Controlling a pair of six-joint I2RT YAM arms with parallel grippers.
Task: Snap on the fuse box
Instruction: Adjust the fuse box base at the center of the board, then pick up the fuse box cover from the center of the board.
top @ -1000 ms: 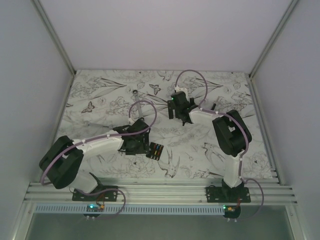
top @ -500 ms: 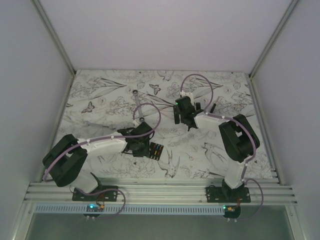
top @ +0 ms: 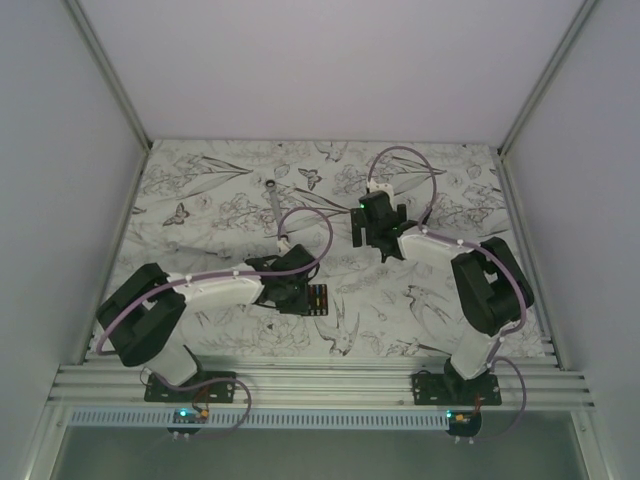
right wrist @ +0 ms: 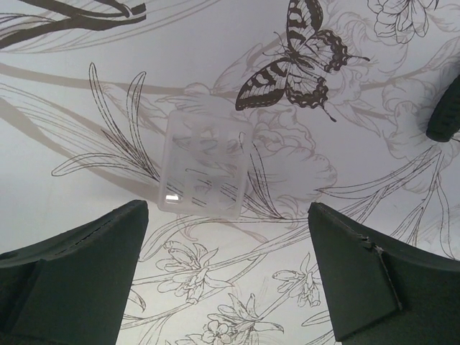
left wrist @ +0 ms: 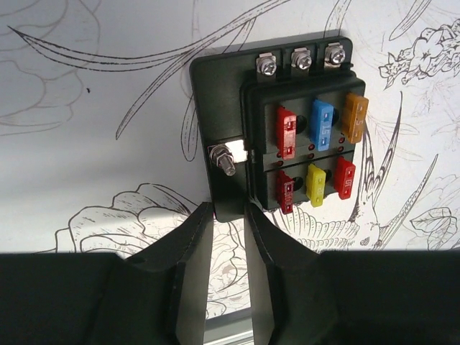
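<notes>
1. Right now my left tool (left wrist: 228, 210) is down at the fuse box (left wrist: 309, 140). The box lies on the flower-printed surface (left wrist: 100, 136), toward its near middle, with the fuses facing up.
2. Its face carries red, blue and orange fuses in one row and red, yellow and red in the other. Three screws line its far edge and one bolt sits on the side flange.
3. My left fingers (left wrist: 190, 259) are drawn close, with only a narrow gap between them. The near edge of the box's base sits right at their tips, and I cannot tell whether they pinch it or only meet it.
4. My right tool (right wrist: 228, 210) is released, fingers spread wide. It hovers over a clear plastic cover (right wrist: 205, 158) lying on the surface, apart from both fingers.
5. A silver wrench (top: 275, 200) lies farther back, well apart from the fuse box.
</notes>
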